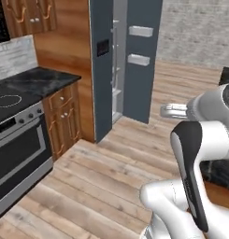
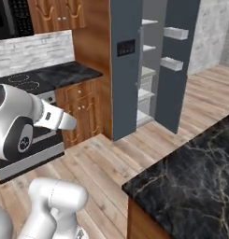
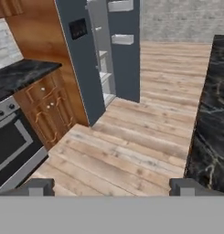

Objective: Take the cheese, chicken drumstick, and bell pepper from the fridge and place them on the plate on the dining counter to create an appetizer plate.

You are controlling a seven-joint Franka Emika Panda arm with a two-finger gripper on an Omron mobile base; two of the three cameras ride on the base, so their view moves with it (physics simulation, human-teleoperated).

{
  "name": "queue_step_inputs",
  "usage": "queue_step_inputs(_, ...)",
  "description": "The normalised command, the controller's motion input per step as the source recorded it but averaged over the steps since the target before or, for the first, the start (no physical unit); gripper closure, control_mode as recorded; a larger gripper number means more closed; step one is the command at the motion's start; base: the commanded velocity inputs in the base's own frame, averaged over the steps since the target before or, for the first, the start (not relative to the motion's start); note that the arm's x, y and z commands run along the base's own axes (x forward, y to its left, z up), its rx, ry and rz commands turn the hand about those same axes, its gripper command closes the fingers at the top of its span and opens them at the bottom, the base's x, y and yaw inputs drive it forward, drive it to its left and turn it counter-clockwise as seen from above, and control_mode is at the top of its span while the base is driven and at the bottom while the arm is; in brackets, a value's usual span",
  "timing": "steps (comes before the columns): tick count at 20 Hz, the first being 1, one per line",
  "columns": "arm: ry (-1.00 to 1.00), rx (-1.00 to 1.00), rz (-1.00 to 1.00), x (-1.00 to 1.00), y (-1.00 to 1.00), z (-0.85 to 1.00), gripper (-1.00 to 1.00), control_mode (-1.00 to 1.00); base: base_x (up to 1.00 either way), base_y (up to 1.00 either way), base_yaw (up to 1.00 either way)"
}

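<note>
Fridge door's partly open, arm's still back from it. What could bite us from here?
1. The fridge door stands only part open, so the gap to the white shelves looks narrow; the arm may clip the door edge going in.
2. The dining counter corner sits close on the right; turning the base could bump it.
3. The open gripper is empty, and the food isn't discernible yet.

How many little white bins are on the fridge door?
2. One door bin sits high on the open fridge door, the other bin just below it. More may hide higher up.
</note>
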Motion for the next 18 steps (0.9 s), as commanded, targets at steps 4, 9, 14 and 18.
queue_step_inputs(4, 0.0, 0.0, 0.0, 0.0, 0.0, 0.0, -1.0, 1.0, 1.0, 0.71, -0.37)
queue_step_inputs(9, 0.0, 0.0, 0.0, 0.0, 0.0, 0.0, -1.0, 1.0, 1.0, 0.47, -0.34)
queue_step_inputs(14, 0.0, 0.0, 0.0, 0.0, 0.0, 0.0, -1.0, 1.0, 1.0, 0.07, -0.15)
queue_step_inputs(18, 0.0, 0.0, 0.0, 0.0, 0.0, 0.0, -1.0, 1.0, 1.0, -0.12, 0.05)
